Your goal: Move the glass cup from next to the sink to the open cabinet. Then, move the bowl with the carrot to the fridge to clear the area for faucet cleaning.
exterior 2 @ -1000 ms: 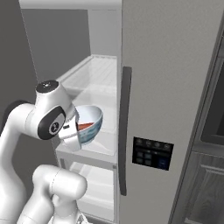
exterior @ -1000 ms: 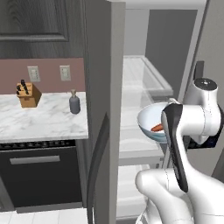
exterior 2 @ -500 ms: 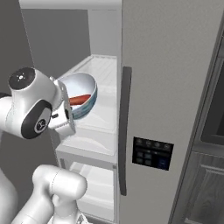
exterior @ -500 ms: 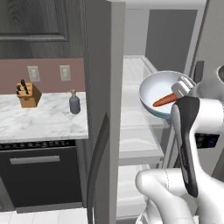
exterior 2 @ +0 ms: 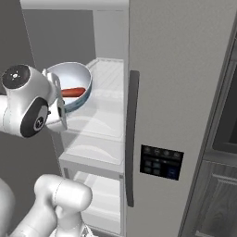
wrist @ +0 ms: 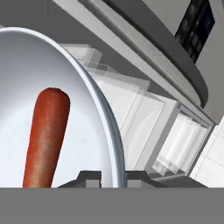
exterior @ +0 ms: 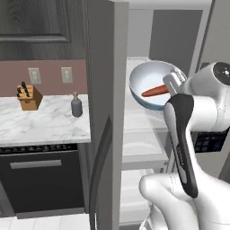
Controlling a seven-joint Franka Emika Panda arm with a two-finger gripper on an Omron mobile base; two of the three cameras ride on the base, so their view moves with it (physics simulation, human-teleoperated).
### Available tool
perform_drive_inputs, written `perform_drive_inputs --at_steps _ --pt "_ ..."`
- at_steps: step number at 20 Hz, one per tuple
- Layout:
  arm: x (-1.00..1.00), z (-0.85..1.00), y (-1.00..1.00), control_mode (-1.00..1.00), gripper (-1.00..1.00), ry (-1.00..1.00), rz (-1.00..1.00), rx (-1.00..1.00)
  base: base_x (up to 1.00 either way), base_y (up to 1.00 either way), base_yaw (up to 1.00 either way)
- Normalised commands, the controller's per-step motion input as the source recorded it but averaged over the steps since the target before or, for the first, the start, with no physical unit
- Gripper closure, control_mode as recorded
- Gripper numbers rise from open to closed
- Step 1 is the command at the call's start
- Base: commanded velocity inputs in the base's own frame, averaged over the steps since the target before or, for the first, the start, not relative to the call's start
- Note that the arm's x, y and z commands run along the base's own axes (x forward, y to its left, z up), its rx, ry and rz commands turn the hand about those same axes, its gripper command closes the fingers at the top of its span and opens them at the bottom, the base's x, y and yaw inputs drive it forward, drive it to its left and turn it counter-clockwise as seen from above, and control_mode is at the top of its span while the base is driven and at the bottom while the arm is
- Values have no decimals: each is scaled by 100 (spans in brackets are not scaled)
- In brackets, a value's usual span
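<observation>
- One bowl, one carrot inside; I see it tilted before the open fridge shelves.
- One gripper, clamped on the bowl's rim.
- Left: marble counter, one knife block, one bottle.

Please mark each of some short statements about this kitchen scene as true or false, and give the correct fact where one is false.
1. The gripper is closed on the rim of the bowl. True.
2. The carrot lies inside the bowl. True.
3. The bowl already rests on a fridge shelf. False: it is held tilted in the air in front of the open fridge.
4. Both fridge doors are closed. False: one door stands open and the white shelves show.
5. A knife block and a small dark bottle stand on the marble counter. True.
6. The bowl holds a glass cup. False: it holds only the carrot.
</observation>
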Motion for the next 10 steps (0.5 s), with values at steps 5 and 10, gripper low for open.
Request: perform_drive_inputs --at_steps 5,10 --pt "64 0 77 -100 100 1 0 0 0 0 0" --pt "82 0 31 -100 100 4 0 0 0 0 0"
